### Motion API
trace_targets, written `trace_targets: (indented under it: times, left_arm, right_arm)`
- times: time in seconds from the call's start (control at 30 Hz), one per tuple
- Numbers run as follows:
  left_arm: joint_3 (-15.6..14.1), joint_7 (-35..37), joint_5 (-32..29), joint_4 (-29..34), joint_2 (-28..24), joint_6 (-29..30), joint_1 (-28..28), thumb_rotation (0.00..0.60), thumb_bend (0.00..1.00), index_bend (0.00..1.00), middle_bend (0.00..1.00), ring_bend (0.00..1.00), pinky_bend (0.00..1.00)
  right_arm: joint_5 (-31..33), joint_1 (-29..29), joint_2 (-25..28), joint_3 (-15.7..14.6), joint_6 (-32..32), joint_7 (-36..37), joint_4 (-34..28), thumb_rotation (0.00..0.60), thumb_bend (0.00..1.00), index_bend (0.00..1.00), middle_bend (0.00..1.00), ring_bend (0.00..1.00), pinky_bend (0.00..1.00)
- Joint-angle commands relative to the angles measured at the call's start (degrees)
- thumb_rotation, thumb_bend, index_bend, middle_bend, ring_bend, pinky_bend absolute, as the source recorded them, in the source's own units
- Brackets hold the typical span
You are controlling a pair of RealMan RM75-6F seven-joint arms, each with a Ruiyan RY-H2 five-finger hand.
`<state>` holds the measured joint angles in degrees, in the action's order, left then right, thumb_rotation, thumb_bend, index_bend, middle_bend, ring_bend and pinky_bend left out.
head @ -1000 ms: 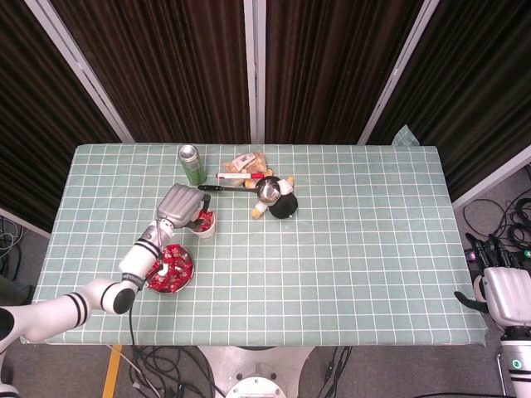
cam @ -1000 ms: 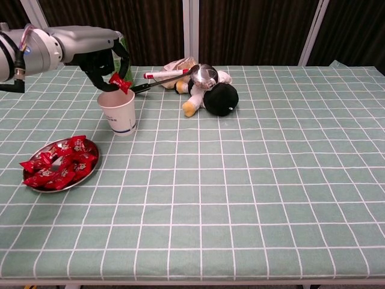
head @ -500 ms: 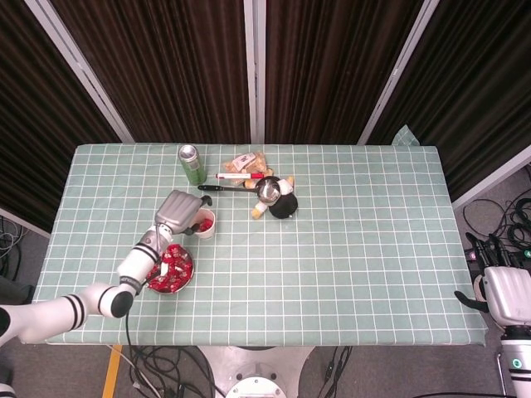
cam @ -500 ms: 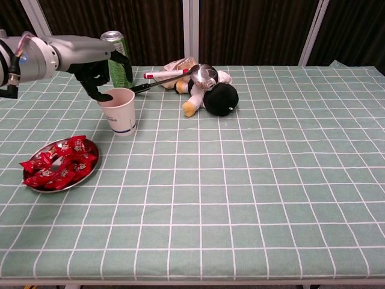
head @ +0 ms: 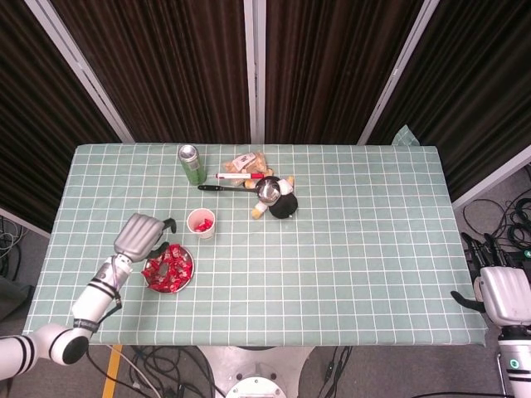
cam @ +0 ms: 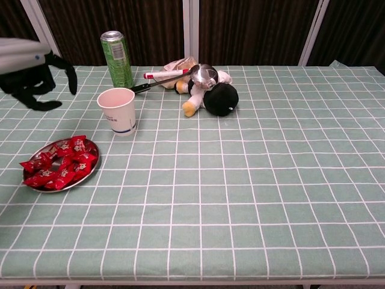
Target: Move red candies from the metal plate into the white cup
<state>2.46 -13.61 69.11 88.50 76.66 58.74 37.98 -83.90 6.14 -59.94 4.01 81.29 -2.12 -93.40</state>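
— Where are the red candies (cam: 58, 164)?
— Most lie in a heap on the metal plate (cam: 90, 172), near the front left corner of the bench (cam: 252, 180). A red one (head: 202, 225) sits inside the white cup (cam: 119, 111) too.
— Where is the cup?
— It stands upright, just behind the plate and apart from it.
— What is the left hand (cam: 33, 78) doing?
— It hangs above the left edge of the bench, beside the plate. Its fingers (cam: 68, 69) are curled down and spread apart. They hold nothing.
— And the right hand (head: 504, 293)?
— It is off the bench, past the front right corner. Its fingers stick up, a little apart, with nothing in them.
— What else is there?
— A green can (cam: 118, 59), a ladle (cam: 198, 76), a red pen (cam: 165, 74) and a stuffed toy (cam: 216, 96) sit near the back edge.
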Motion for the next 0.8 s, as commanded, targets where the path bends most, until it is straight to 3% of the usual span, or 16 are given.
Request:
trace_targets:
  times: [0.03,0.33,0.8]
  left_arm:
    - [-2.2,-0.3,-0.4,-1.6,1.3,-2.2,-1.0,0.6,0.38,0.5,0.97,0.94,1.0]
    - [-2.5,-3.8,-5.8,-6.8,5.7,-8.1,-0.4,0.6,0.36,0.49,0.97,0.95,1.0]
    - [-1.1,-8.4,-12.6,-8.5,7.0,-11.6,1.2,0.6,0.36,0.46,0.97,0.94,1.0]
  right_arm:
    - [-0.2,0.0,0.1,-0.1,0.1,-0.2,-0.2,0.6,0.02,0.02,0.16,0.0,0.21]
    - [-0.4,0.1,0.3,-0.1,0.0,-0.9,-1.0,0.6,0.02,0.02,0.16,0.0,0.22]
    - [0.1,0.1,0.4,-0.1,-0.2,-1.5,-1.4,0.6,0.02,0.02,0.16,0.0,0.22]
